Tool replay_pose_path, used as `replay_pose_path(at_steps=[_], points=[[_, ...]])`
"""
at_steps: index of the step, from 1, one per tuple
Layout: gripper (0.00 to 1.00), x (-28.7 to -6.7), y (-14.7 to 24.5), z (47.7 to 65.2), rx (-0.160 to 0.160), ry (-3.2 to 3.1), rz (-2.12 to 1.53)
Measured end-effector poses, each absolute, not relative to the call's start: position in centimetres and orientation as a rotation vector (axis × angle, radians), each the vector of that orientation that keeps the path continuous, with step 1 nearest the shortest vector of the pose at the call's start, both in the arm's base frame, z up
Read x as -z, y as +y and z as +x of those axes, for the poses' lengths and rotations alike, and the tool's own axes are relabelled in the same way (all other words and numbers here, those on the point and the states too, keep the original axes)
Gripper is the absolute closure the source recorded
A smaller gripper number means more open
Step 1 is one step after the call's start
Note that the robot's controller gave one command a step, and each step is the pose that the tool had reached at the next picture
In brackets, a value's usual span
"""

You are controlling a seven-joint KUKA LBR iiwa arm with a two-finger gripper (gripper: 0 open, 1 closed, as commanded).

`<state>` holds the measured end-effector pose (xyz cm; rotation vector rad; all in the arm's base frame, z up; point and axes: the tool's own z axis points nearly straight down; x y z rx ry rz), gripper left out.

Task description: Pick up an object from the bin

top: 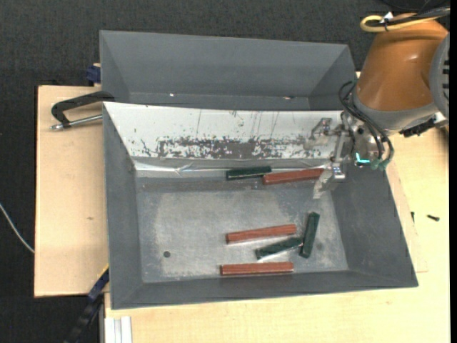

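A: Hanging at the right end of the back red-brown bar (293, 177), the claw (328, 176). It's right at that bar's tip, maybe touching.
B: Clenched or released?
A: Can't tell from here.
B: Rest of the bin (121, 213)?
A: Long dark green bar (248, 172) meets that bar's left end. In front of that bar: middle red-brown bar (260, 234), front red-brown bar (256, 268), and behind its right end an upright dark green bar (310, 234) touching a slanted dark green bar (280, 248).

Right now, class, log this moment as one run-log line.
pincer: back right of bin | nearest: end of red-brown bar by back wall | held: nothing visible | pick: not done
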<state>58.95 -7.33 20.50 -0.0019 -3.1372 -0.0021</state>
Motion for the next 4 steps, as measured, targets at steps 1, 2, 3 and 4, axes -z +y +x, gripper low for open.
replay_pose_path(at_steps=[1, 2, 3, 4], points=[[0.00, -20.9, -7.3, 59.1, 0.000, -3.145, 0.000], [0.00, -13.7, -4.1, 59.8, 0.002, -3.146, -0.095], [0.00, -13.5, -2.3, 59.9, 0.001, -3.145, -0.022], [0.00, -12.7, -1.6, 60.1, 0.002, -3.145, -0.038]])
